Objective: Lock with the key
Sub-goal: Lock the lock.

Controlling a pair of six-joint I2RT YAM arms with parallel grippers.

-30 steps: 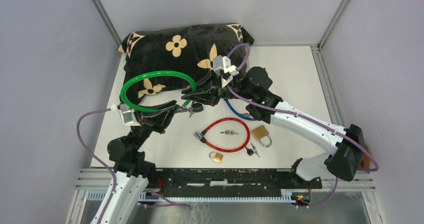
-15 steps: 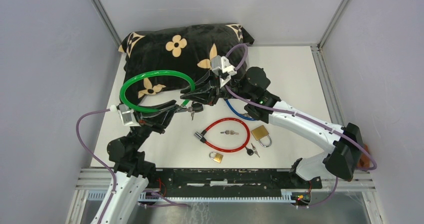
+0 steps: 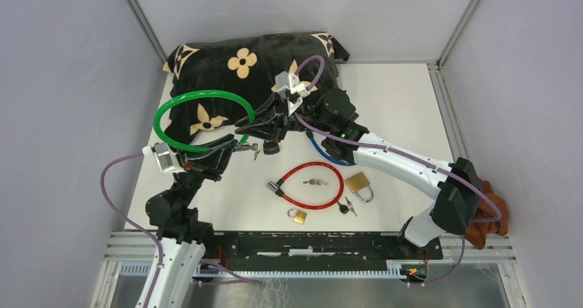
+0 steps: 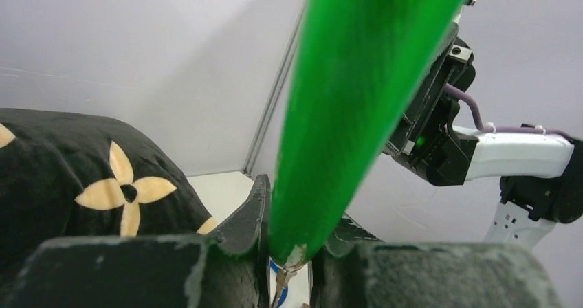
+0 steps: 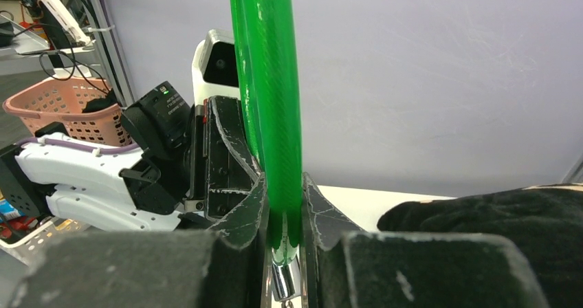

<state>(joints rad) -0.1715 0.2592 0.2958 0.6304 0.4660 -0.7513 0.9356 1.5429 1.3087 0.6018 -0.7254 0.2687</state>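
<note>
A green cable lock (image 3: 199, 119) hangs as a loop over the black flowered pillow (image 3: 240, 60). My left gripper (image 3: 232, 145) is shut on one end of the cable (image 4: 357, 102), which fills the gap between its fingers. My right gripper (image 3: 260, 124) is shut on the other end (image 5: 271, 115), whose silver metal tip (image 5: 282, 280) shows below the pads. A black object lies on the table well below both grippers. A small key (image 3: 256, 151) dangles and shows faintly below the cable end (image 4: 280, 285).
On the white table lie a red cable lock (image 3: 311, 184) with keys (image 3: 316, 182) inside its loop, a blue cable (image 3: 323, 153), a large brass padlock (image 3: 357, 183), a small one (image 3: 297, 216) and a black-headed key (image 3: 346, 208). An orange cloth (image 3: 489, 215) lies at the right edge.
Both grippers have shifted left and slightly back, carrying the green loop with them. Their grips are unchanged.
</note>
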